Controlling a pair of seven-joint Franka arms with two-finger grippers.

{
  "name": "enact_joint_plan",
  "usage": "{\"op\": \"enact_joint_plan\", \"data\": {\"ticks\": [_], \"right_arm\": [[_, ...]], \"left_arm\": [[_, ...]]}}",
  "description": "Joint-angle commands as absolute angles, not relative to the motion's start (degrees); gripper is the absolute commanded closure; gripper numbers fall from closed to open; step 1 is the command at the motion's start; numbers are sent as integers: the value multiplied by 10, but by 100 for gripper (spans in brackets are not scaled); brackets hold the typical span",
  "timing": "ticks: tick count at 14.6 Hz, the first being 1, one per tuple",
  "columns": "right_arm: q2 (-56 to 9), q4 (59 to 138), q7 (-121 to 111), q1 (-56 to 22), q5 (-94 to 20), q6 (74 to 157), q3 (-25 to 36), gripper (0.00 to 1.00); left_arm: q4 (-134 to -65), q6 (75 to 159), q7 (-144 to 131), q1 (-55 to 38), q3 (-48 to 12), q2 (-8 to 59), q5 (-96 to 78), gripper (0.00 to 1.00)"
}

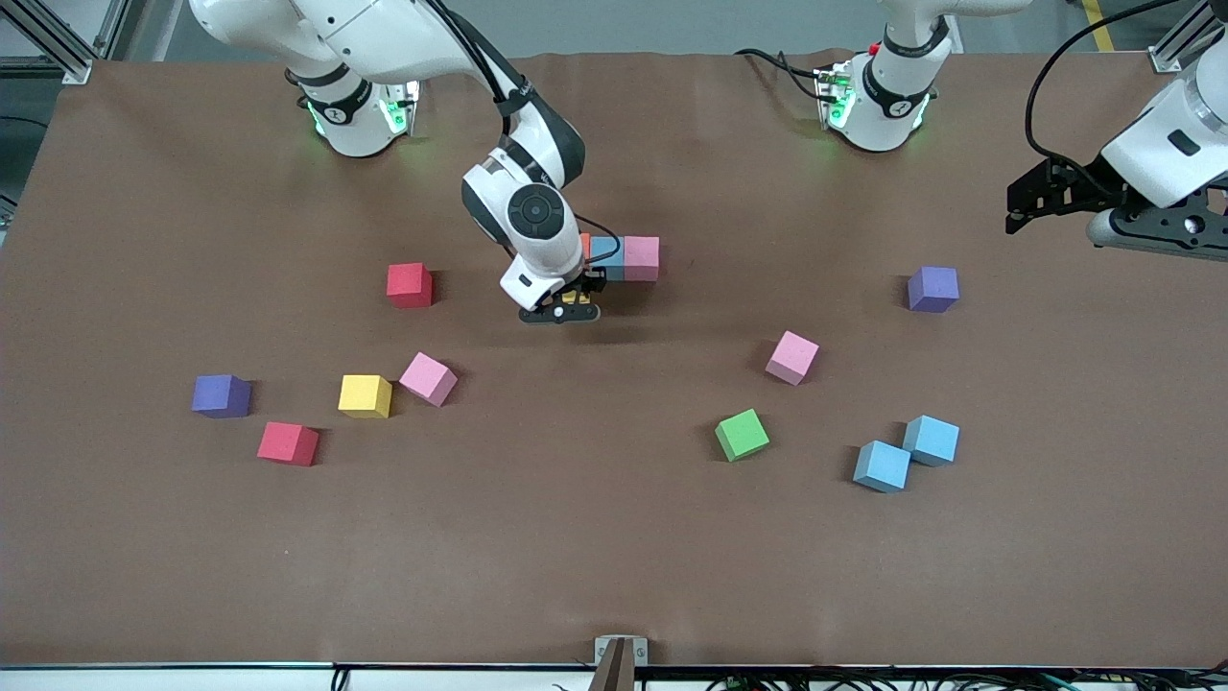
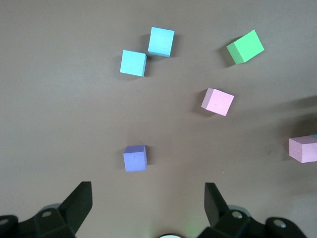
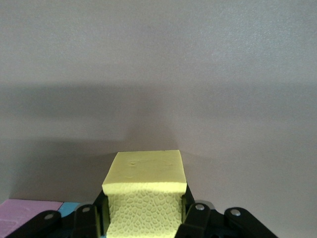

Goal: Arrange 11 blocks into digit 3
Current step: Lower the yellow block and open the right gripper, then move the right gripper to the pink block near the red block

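Right wrist view shows a yellow block squeezed between the right gripper's two fingers, its top face rising clear of them; a pink block and a light blue block sit just beside the fingers. In the front view the right gripper is low over the middle of the tabletop, just in front of a short row of touching blocks: an orange block, a light blue block and a pink block. The held yellow block barely shows under the wrist. The left gripper waits over the tabletop edge at the left arm's end, fingers spread wide with nothing between them; a purple cube lies below them
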State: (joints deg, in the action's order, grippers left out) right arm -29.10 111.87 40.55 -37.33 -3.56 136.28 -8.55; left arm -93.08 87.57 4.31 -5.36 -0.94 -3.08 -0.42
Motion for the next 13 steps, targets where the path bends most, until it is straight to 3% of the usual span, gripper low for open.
{"op": "enact_joint_plan", "data": {"ticks": [1, 3, 4, 5, 11, 13], "right_arm": [[-290, 1137, 412, -381, -40, 1359, -78, 53], [-290, 1137, 412, -381, -40, 1358, -78, 45], [-290, 1137, 413, -381, -40, 1358, -78, 18], [-290, 1136, 414, -381, -40, 1358, -78, 0], [-281, 1118, 414, -374, -44, 1349, -74, 0], [-273, 1077, 412, -374, -47, 1295, -51, 0]], "left_arm": [[-936, 880, 54, -55, -7, -42, -18, 0], [-936, 880, 54, -55, -7, -42, -18, 0], [-936, 880, 53, -56, -7, -42, -18, 0], [-936, 880, 54, -55, -7, -42, -18, 0], [-936, 881, 54, -56, -8, -41, -18, 0], [-936, 880, 54, -56, -8, -41, -18, 0]]}}
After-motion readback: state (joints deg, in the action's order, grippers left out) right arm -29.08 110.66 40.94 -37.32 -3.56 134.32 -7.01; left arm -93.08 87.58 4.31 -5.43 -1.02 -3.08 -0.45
